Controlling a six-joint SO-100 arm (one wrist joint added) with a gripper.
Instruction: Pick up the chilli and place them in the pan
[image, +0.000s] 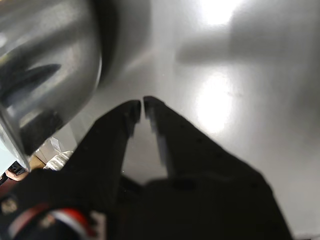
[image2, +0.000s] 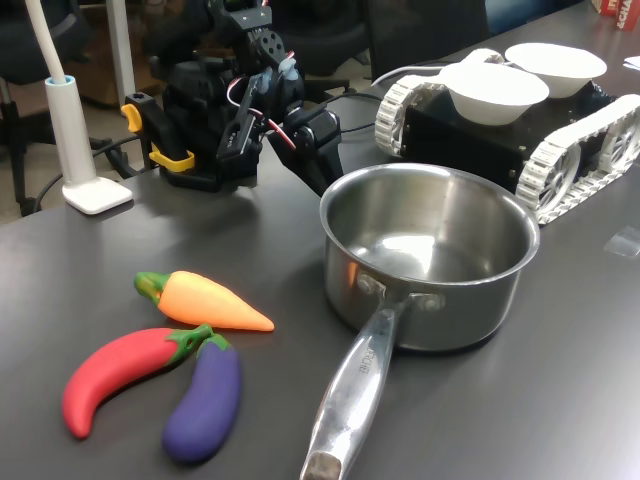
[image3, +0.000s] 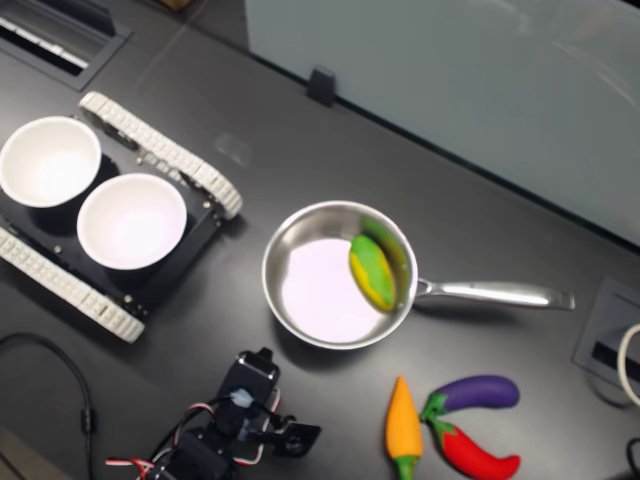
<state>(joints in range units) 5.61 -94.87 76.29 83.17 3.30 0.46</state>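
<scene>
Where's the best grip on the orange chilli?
Across the thick middle of the chilli, coming from above. It lies flat on the table, apart from the red chilli and eggplant, so both long sides look free; the tapered tip would likely slip. The gripper is nearly shut: open first.

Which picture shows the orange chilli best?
The first exterior view: the chilli lies close and whole on the table, green cap to pointed tip. The second exterior view shows it small, from above, near the bottom edge. The wrist view doesn't show it.
</scene>
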